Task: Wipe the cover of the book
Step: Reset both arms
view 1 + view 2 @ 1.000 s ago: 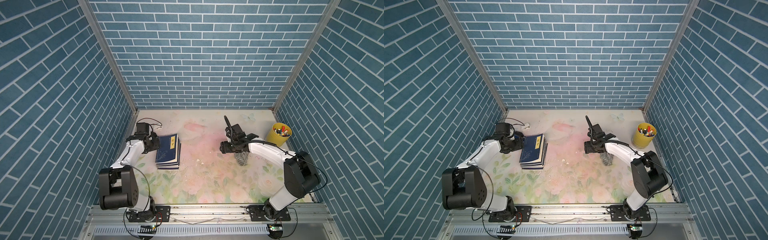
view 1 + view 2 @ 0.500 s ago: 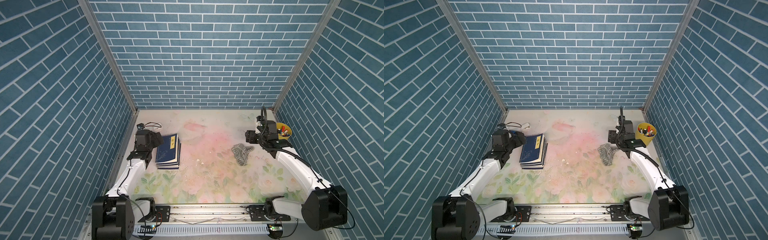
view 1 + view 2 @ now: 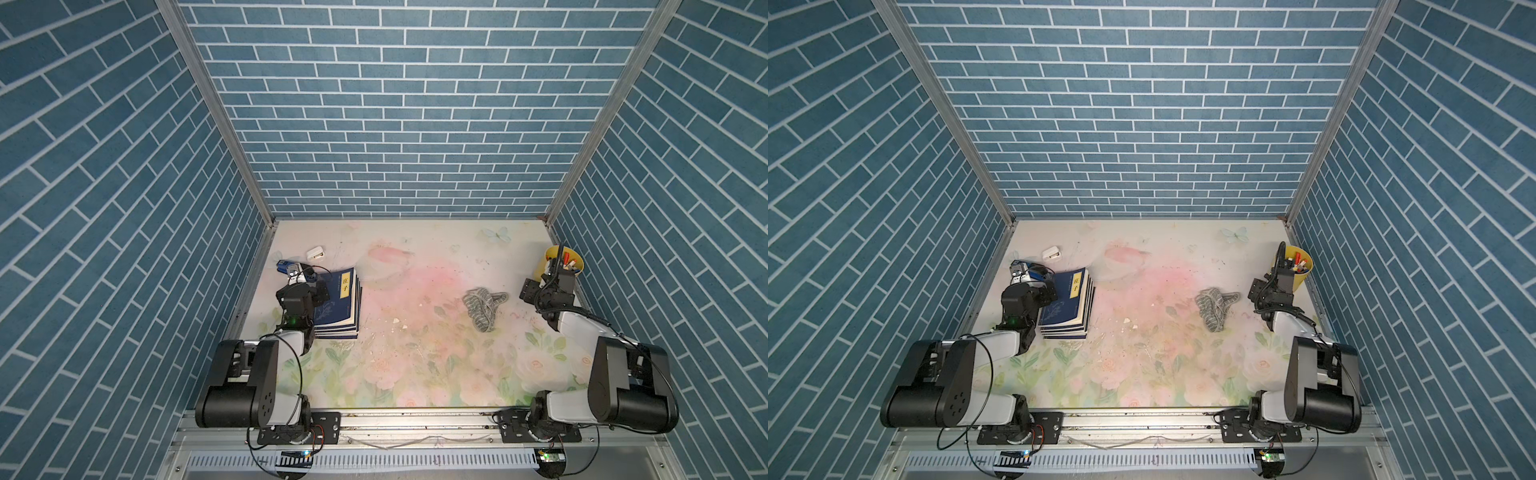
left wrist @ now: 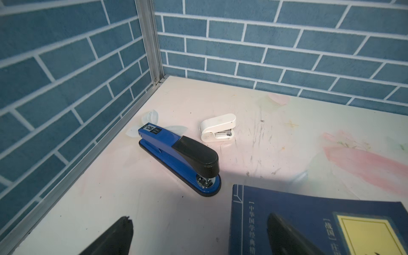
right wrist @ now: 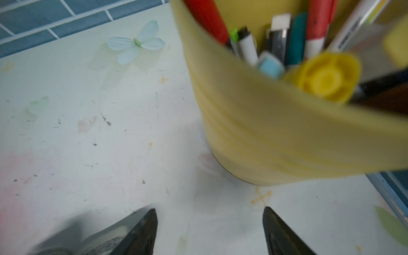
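Grey rag (image 3: 484,307) loose right of centre, book (image 3: 338,303) far left; left gripper (image 4: 198,238), right gripper (image 5: 208,220) spread, empty. Right gripper moving away from rag.

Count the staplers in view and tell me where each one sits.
2. The blue stapler lies just beyond the book. The white stapler lies beside it, farther back toward the corner. The left arm could hide more.

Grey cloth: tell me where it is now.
In both top views the grey cloth lies crumpled on the mat, right of centre, near the yellow pen cup and far from the books on the left.
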Action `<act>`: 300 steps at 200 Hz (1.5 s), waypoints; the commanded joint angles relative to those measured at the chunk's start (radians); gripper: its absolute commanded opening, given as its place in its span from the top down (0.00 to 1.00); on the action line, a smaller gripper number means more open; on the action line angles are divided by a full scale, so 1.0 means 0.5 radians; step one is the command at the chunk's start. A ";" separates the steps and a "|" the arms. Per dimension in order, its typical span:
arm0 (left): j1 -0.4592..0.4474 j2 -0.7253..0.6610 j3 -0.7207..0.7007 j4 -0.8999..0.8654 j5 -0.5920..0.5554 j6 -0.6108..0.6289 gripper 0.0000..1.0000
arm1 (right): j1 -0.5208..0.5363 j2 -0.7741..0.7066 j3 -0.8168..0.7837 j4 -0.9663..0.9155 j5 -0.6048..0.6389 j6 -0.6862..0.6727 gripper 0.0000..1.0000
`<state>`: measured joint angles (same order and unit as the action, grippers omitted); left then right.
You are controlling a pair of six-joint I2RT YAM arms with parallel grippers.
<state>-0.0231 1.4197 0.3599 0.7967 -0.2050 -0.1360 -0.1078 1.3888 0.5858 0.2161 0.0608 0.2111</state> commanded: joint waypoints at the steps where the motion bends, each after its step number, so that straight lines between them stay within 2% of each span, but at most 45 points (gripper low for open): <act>1: -0.006 0.016 -0.051 0.360 0.009 0.116 0.00 | 0.001 -0.040 -0.075 0.437 0.044 -0.103 0.25; 29: -0.007 0.126 -0.186 0.733 0.023 0.153 0.00 | -0.002 -0.045 -0.162 0.609 -0.059 -0.169 0.26; 52: -0.018 0.113 -0.210 0.747 -0.007 0.146 0.00 | 0.001 -0.025 -0.228 0.728 -0.108 -0.189 0.25; 59: -0.020 0.120 -0.224 0.772 -0.008 0.149 0.00 | 0.001 -0.009 -0.259 0.793 -0.125 -0.197 0.21; 78: -0.035 0.194 -0.320 1.026 0.028 0.188 0.00 | 0.003 0.064 -0.315 0.920 -0.137 -0.197 0.20; 148: -0.037 0.186 -0.303 0.966 0.018 0.183 0.00 | 0.045 0.248 -0.341 1.143 -0.142 -0.252 0.20; 183: -0.041 0.186 -0.300 0.968 0.015 0.184 0.00 | 0.104 0.256 -0.319 1.101 -0.051 -0.292 0.20; 184: -0.040 0.186 -0.301 0.968 0.015 0.183 0.00 | 0.105 0.256 -0.319 1.101 -0.050 -0.293 0.19; 188: -0.040 0.188 -0.299 0.969 0.017 0.183 0.00 | 0.108 0.257 -0.319 1.101 -0.043 -0.296 0.03; 192: -0.040 0.186 -0.302 0.968 0.015 0.185 0.00 | 0.109 0.252 -0.316 1.101 -0.039 -0.296 0.01; 300: -0.040 0.185 -0.307 0.978 0.018 0.183 0.01 | 0.114 0.256 -0.318 1.100 -0.041 -0.300 0.01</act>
<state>-0.0380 1.5105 0.2127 1.2549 -0.1978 -0.0547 -0.0540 1.5135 0.4252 0.7414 0.0273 0.1040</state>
